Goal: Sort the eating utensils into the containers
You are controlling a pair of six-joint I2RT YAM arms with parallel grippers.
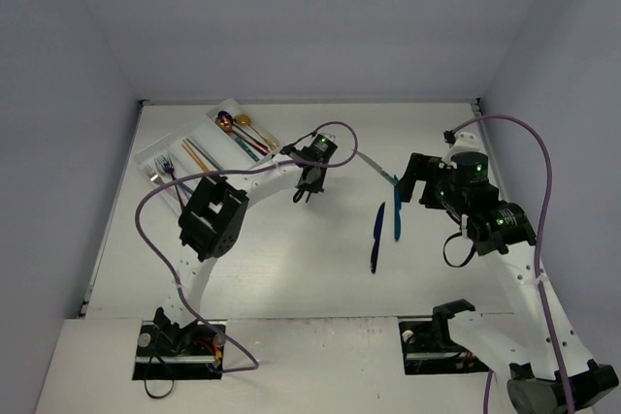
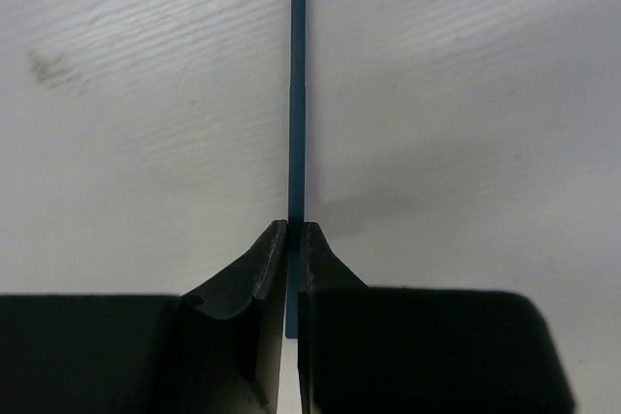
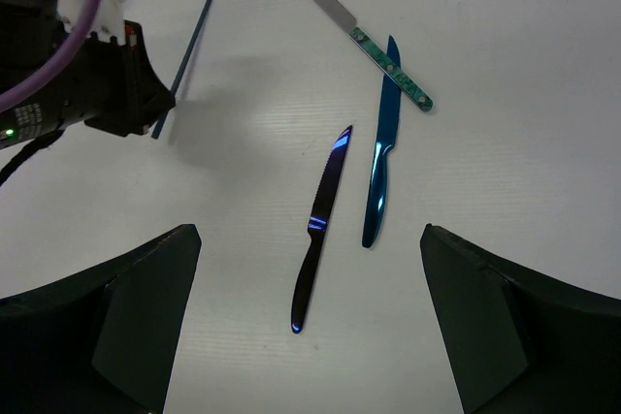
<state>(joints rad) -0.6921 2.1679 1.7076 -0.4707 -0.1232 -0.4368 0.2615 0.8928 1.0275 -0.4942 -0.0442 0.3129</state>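
Observation:
My left gripper [image 2: 294, 235] is shut on one end of a slim blue chopstick [image 2: 297, 94], which runs straight away from the fingers over the white table. The right wrist view shows that same gripper [image 3: 97, 84] and the chopstick [image 3: 189, 50], which casts a shadow beside it. My right gripper [image 3: 306, 235] stands wide open above three knives lying on the table: a purple one [image 3: 320, 225], a blue one [image 3: 380, 167] and a silver blade with a teal handle [image 3: 374, 50]. The translucent tray [image 1: 155, 157] sits at the far left with utensils in its compartments.
In the tray lie forks [image 1: 161, 174], gold and copper chopsticks [image 1: 199, 154] and spoons [image 1: 233, 123]. From above, the knives [image 1: 375, 238] lie between the left gripper [image 1: 309, 189] and the right gripper [image 1: 415, 181]. Grey walls enclose the table on three sides.

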